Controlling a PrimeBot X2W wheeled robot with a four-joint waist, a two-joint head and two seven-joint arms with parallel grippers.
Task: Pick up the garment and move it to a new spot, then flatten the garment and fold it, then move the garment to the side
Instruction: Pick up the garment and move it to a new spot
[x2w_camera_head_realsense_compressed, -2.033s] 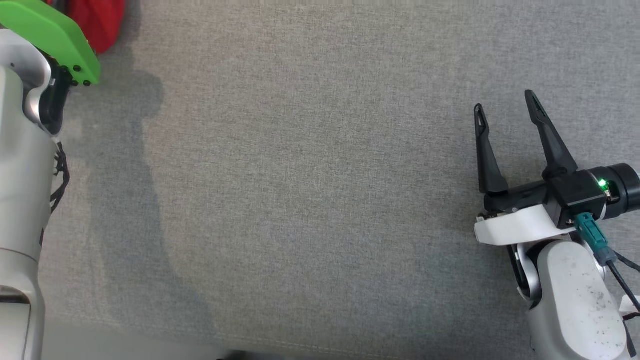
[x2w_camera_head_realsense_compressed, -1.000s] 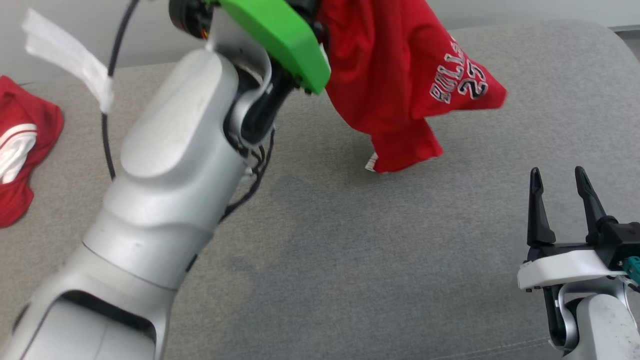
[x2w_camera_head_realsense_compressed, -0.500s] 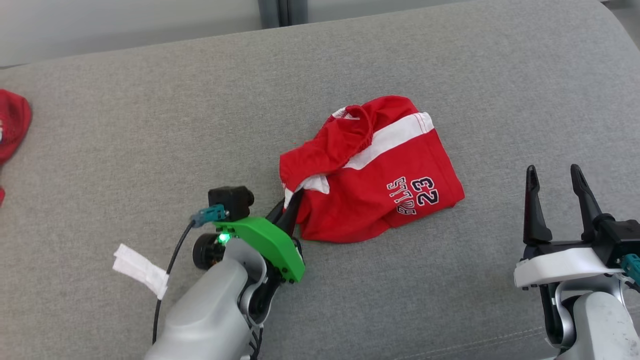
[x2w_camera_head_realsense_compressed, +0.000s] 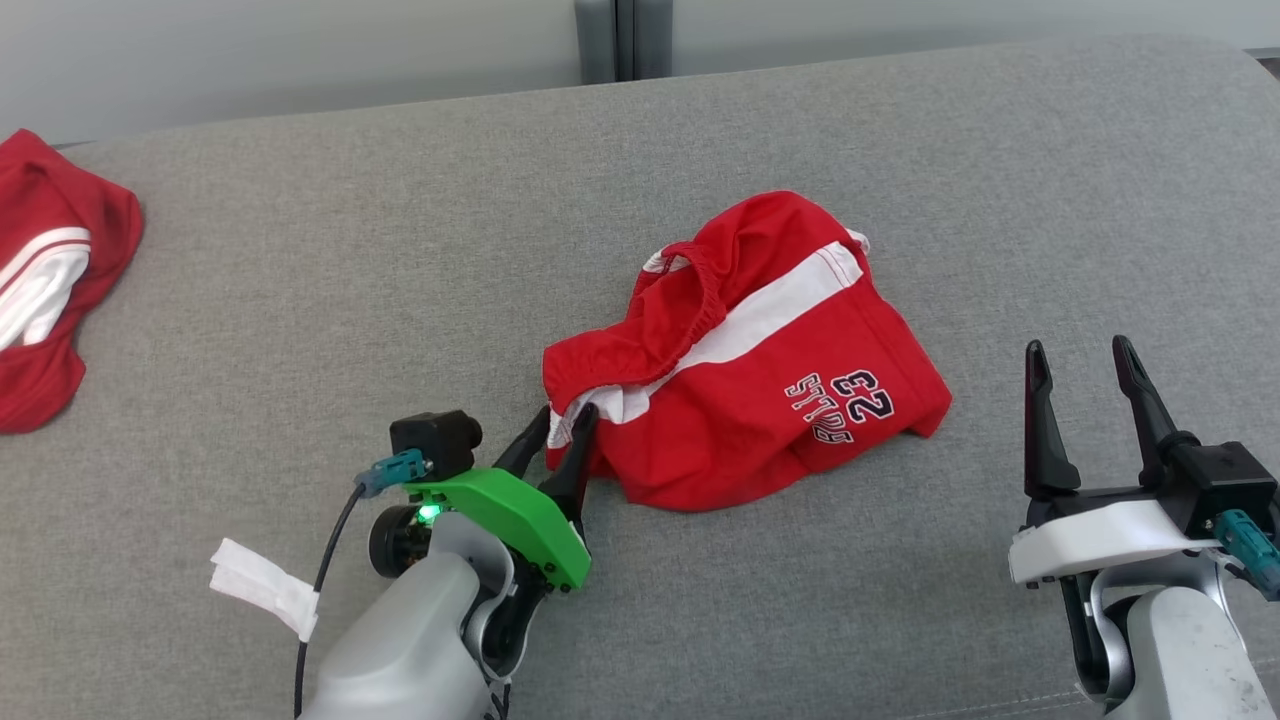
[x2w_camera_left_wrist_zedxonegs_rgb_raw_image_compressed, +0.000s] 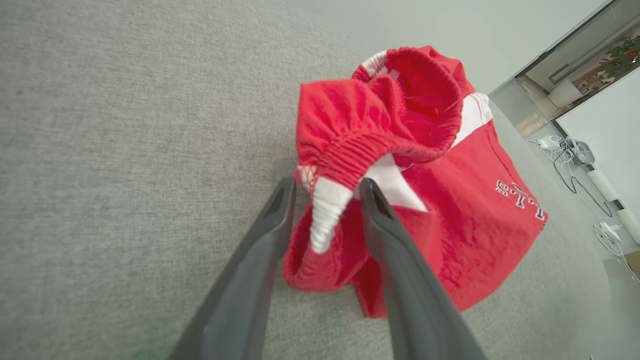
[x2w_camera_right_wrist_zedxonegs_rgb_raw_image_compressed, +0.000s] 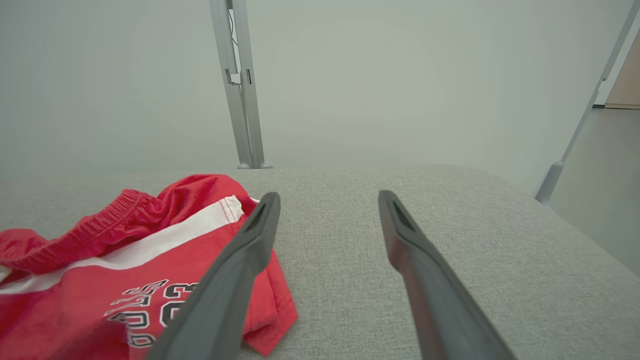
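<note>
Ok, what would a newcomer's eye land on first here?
Crumpled red shorts with a white stripe lie mid-way across the grey fabric couch, the open left pincer straddling their white waistband corner. Another red garment sits at the couch's far left; the right pincer hovers open at lower right.
</note>
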